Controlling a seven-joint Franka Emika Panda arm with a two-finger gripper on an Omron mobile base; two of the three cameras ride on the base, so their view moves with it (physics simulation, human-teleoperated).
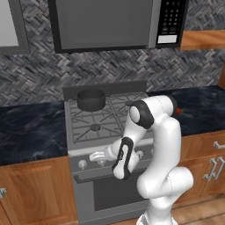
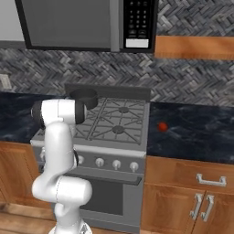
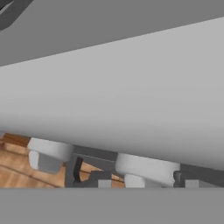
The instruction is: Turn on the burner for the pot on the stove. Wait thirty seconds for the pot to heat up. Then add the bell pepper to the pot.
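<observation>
The grey steel gas stove carries a short dark grey round metal pot on its far left grate. Right of the stove, the dark marbled stone counter bears a tiny bright red bell pepper.

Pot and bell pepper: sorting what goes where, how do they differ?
The pot is dark grey, wide and straight-sided; the bell pepper is a tiny red lump. The pot sits on the stove's back grate; the bell pepper lies on the black counter beside it.
</observation>
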